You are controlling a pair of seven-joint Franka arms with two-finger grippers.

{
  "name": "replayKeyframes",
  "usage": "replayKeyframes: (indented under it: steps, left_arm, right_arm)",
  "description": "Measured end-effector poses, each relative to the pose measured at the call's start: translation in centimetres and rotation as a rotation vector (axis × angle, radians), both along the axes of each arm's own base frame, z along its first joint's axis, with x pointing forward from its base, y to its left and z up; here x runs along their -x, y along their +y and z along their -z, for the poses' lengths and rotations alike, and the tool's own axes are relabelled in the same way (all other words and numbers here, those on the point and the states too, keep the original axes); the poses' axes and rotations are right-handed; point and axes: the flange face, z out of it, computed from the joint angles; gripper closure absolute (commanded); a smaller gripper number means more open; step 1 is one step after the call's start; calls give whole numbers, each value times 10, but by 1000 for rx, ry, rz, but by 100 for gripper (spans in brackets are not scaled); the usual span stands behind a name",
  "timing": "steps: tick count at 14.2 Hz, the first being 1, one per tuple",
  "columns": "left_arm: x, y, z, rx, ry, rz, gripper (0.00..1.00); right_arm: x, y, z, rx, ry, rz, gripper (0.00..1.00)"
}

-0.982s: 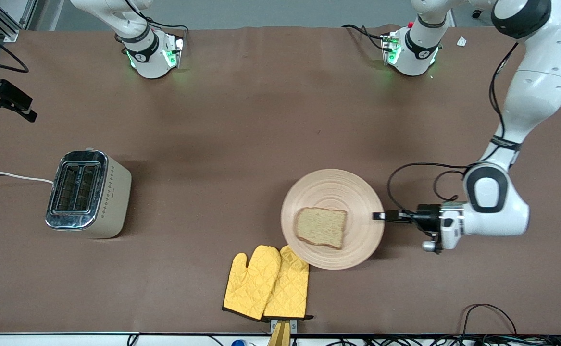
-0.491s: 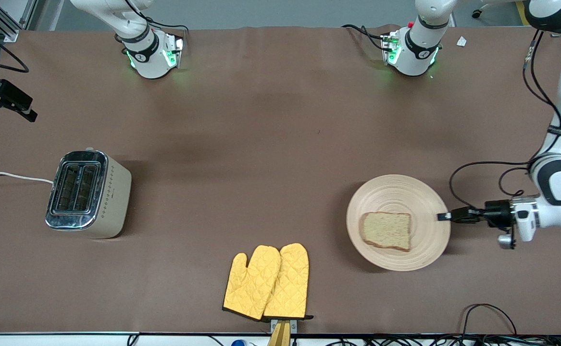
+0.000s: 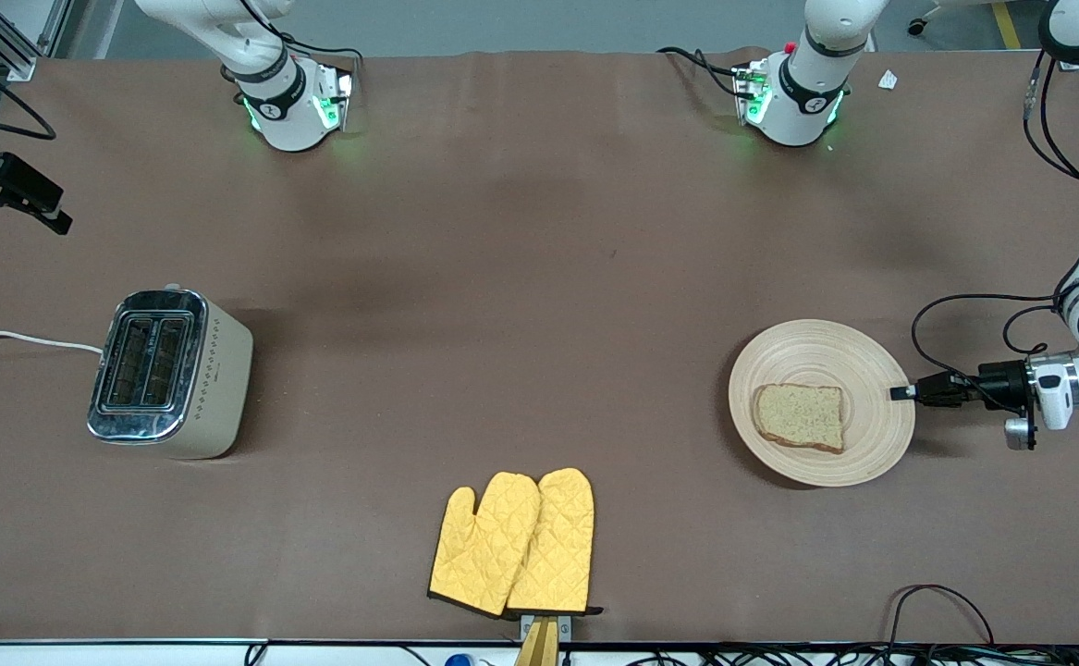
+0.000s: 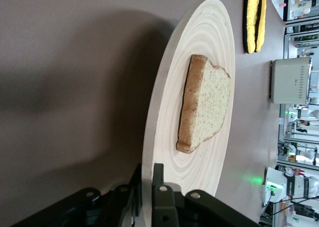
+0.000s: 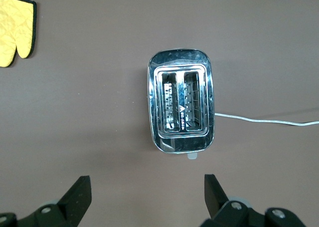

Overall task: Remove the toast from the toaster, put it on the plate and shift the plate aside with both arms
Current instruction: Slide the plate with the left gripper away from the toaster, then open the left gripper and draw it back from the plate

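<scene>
Your left gripper [image 3: 900,392] jaws are pinching the plate [image 3: 816,351] rim at the left arm's end to drag the toast [image 3: 800,416] aside, while your right gripper [image 5: 147,199] is waiting open-jawed over the empty toaster [image 3: 169,375].

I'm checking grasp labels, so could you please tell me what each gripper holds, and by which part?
The left gripper pinches the rim of the round pale wooden plate carrying the brown toast slice. The right gripper, open above the chrome-topped toaster, holds nothing.

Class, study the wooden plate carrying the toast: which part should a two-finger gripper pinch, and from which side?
Pinch the plate's thin raised rim, coming in low from the left arm's end of the table, where the left gripper is shut on it. The toast lies clear of that edge.
</scene>
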Motion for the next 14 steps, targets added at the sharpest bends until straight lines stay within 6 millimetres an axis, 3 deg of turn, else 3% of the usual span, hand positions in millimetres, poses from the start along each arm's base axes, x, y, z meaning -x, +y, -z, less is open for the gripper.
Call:
replayKeyframes:
  steps: [1,2,3,9,12,14]
  left_arm:
    - [1,1,2,3,2,-1,67]
    - [1,1,3,2,6,1,50]
    - [2,0,3,2,9,4,2]
    - [-8,0,-11,-42,-9,23,0]
    - [-27,-3,-51,-118,-14,18,0]
    - [-39,-16,-85,-173,-3,9,0]
  right_arm:
    - [0,0,0,0,0,0,0]
    - [0,0,0,0,0,0,0]
    - [0,0,0,0,0,0,0]
    - [0,0,0,0,0,0,0]
    - [0,0,0,0,0,0,0]
    - [0,0,0,0,0,-1,0]
